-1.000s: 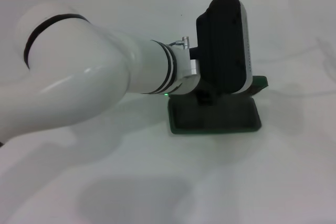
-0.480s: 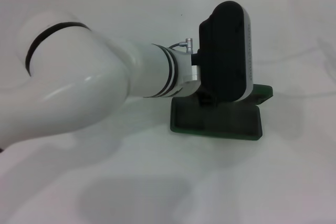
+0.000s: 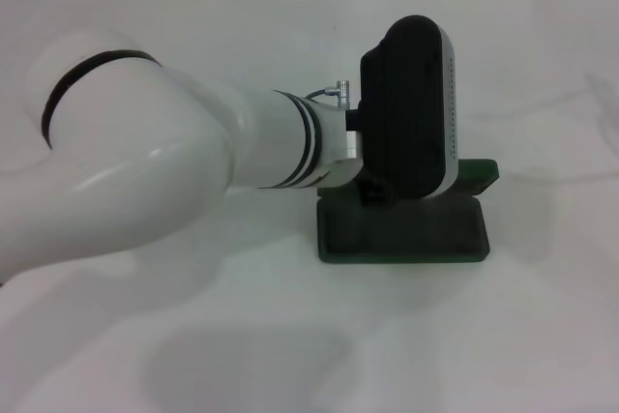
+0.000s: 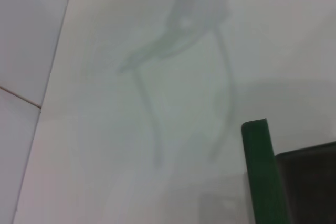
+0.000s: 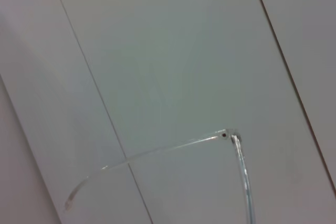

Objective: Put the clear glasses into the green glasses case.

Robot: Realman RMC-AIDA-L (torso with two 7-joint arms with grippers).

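The left gripper, a black housing at the end of the big white arm, sits centre-right in the head view, directly over the back of the green glasses case, which lies on the white table just below centre-right. The housing hides the jaws, but they're part open, not clenched; whether they're on the case can't be told. The case looks open: a dark flat half faces the camera w/ a brighter green edge behind it, and the left wrist view shows a green wall and dark lining at its lower right. The clear glasses show only as a faint shadow, in the upper middle of the left wrist view, cast on the table apart from the case, arms trailing toward the lower part of the frame. The right wrist view catches one clear arm and its hinge, low centre-right (they're most likely held in the right gripper). The right gripper isn't in any view. My read is that the step is the left arm steadying or opening the case so the glasses can go in. To do it well, keep the case flat and square and the open half fully back. It should also not skid on the smooth table, and the left arm should stay clear of the cavity so there's room to come in from above. The glasses look about as wide as the case, so they should go in lengthwise w/ arms folded or tucked. Count: 1 pair of glasses, 1 case, 1 arm in the head view.
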